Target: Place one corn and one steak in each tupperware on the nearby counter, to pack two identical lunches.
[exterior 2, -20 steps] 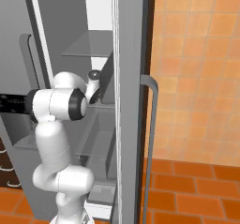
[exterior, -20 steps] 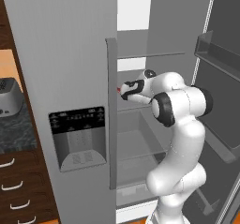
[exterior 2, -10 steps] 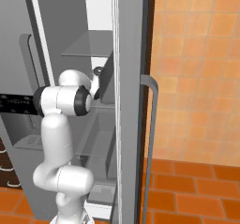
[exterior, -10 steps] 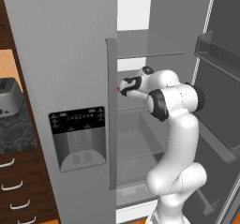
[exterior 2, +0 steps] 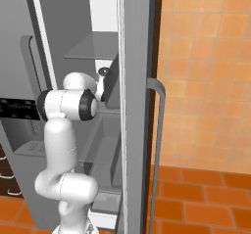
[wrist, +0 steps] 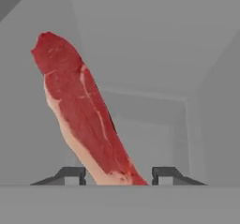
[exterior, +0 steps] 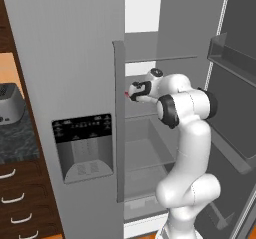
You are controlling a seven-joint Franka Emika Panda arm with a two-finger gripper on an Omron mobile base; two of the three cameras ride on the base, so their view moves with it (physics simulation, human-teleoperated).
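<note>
One steak (wrist: 86,117) stands at the bottom centre of the hand view, its lower end down between the two dark fingertips (wrist: 70,175) of the tool (wrist: 115,176), the rest leaning up toward the upper left of the frame. The tips sit close on either side of the meat, narrower than a second ago; whether they press it I cannot tell. In the left base view a sliver of red shows at the tool (exterior: 133,94), mid-frame, just beside the vertical edge of the closed fridge door (exterior: 75,83). The arm sits slightly further into the fridge than a second ago. Behind the steak, bare grey fridge walls and a shelf (exterior: 150,117) leave open room. One toaster (exterior: 10,104) sits on the tabletop (exterior: 17,140) at the left edge, well apart from the tool. The open door (exterior: 235,108) fills the right side of that view.
</note>
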